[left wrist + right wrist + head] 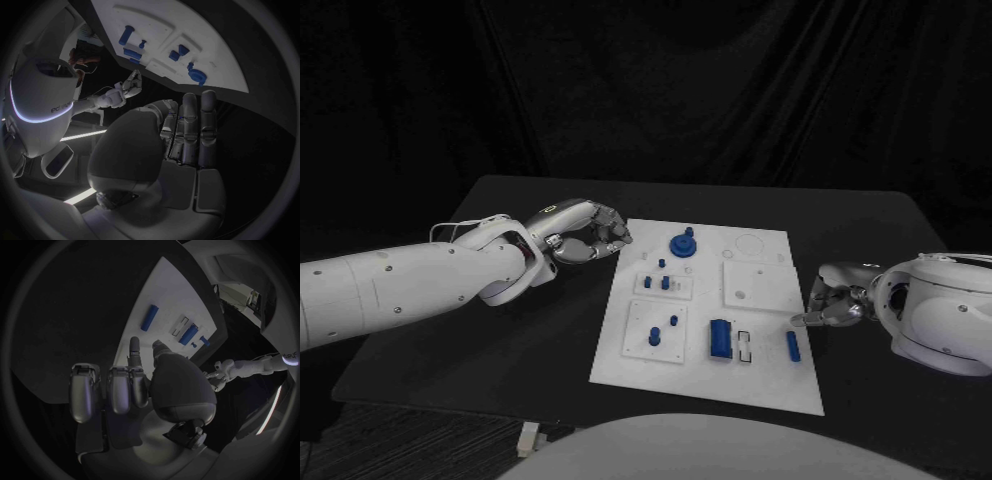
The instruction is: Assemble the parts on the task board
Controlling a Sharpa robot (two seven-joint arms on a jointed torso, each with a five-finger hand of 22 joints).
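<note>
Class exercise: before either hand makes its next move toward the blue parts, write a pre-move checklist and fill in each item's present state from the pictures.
1. Left hand holds nothing: ok.
2. Right hand holds nothing: ok.
3. Task board lies flat on the table: ok.
4. Blue bar near the right hand lies free on the board: ok.
5. Round blue part fully seated: cannot tell.
6. Both hands off the board: left ok, right cannot tell.

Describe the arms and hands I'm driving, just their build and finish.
Both arms are glossy white rounded shells. The left hand and right hand are silver metal with segmented fingers. A thin cable loops at the left wrist.
</note>
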